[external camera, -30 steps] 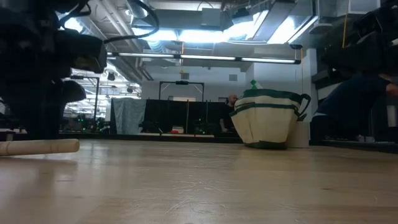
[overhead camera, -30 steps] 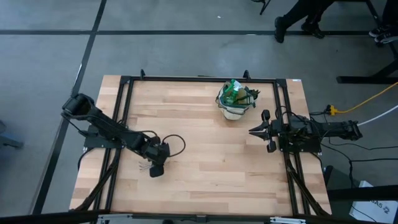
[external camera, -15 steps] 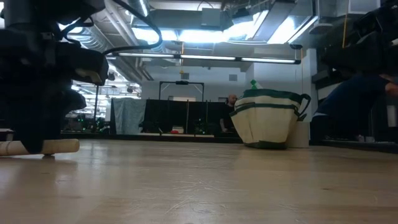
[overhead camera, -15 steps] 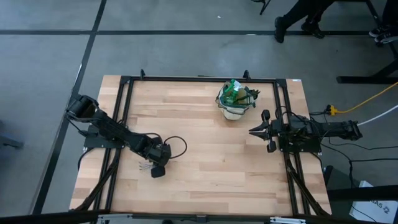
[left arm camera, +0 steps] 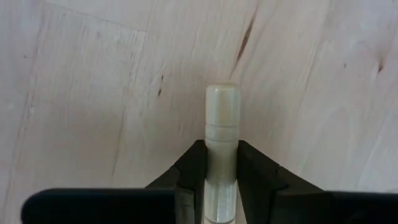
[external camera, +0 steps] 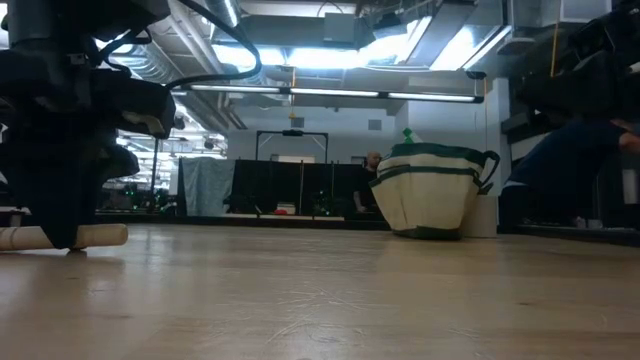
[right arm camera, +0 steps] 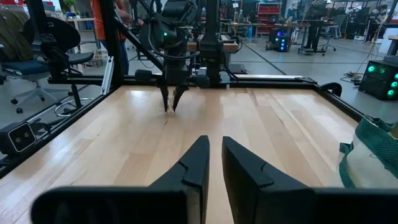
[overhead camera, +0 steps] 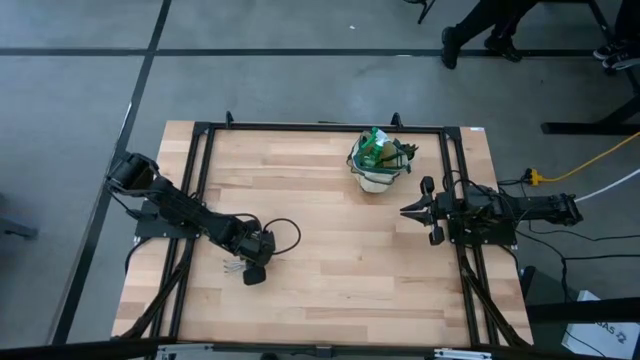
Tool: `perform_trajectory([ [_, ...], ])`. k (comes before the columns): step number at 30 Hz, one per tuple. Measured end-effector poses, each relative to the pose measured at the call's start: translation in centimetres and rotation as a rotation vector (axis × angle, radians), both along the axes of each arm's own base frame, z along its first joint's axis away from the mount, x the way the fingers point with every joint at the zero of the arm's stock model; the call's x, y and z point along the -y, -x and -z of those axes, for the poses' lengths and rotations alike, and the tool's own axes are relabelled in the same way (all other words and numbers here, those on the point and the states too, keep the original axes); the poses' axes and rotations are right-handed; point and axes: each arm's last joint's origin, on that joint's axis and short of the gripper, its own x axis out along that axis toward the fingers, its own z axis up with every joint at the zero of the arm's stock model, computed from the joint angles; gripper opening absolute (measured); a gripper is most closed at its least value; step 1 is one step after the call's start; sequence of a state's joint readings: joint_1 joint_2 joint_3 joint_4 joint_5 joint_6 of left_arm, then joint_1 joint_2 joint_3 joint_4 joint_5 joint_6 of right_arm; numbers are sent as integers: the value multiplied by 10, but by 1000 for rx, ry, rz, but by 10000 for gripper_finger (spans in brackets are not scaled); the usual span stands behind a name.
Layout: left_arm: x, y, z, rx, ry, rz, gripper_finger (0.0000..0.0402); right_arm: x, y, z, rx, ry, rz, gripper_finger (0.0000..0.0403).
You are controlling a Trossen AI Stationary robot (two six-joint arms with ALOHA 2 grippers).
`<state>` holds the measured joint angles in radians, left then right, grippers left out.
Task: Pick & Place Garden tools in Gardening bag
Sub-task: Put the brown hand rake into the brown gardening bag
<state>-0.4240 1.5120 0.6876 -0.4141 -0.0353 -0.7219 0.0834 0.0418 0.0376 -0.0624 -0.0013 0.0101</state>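
A wooden-handled rake lies flat on the table at the near left; its metal prongs (overhead camera: 232, 267) show in the high view and its pale handle (external camera: 100, 235) in the low view. My left gripper (overhead camera: 252, 270) stands over it, shut on the handle. The gardening bag (overhead camera: 378, 165), olive and beige with green things sticking out of its top, stands on its base at the far right (external camera: 437, 190). My right gripper (overhead camera: 405, 211) waits near the right edge, level, pointing left, fingers (right arm camera: 200, 158) nearly together with nothing between them. My left gripper pinches the rake's wooden handle (left arm camera: 222, 140) between its two fingers, a short way back from the rounded free end (left arm camera: 222, 96). The fingers come from above, pointing down, and lie across the handle. The rake lies level on the table.
Black frame rails (overhead camera: 320, 127) run along the table's far, left and right sides. Bare wood (overhead camera: 340, 260) lies between the rake and the bag. People's legs and feet (overhead camera: 480, 30) show on the floor beyond the far edge.
My left gripper has come down over the rake's handle; its fingers now stand on either side of the handle at table height. The rake has stayed where it was.
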Motion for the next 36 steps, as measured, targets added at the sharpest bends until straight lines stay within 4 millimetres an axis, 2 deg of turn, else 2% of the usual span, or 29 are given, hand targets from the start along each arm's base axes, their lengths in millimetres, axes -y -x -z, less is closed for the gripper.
perform_trajectory([
  [20,-1,-8,-2,63,51,-47,63,0,0,0,0,0,-1,47],
  [29,-19,-23,-6,158,49,-110,63,0,0,0,0,0,-1,47],
  [36,-45,-41,-13,301,14,-121,63,0,0,0,1,0,-1,47],
])
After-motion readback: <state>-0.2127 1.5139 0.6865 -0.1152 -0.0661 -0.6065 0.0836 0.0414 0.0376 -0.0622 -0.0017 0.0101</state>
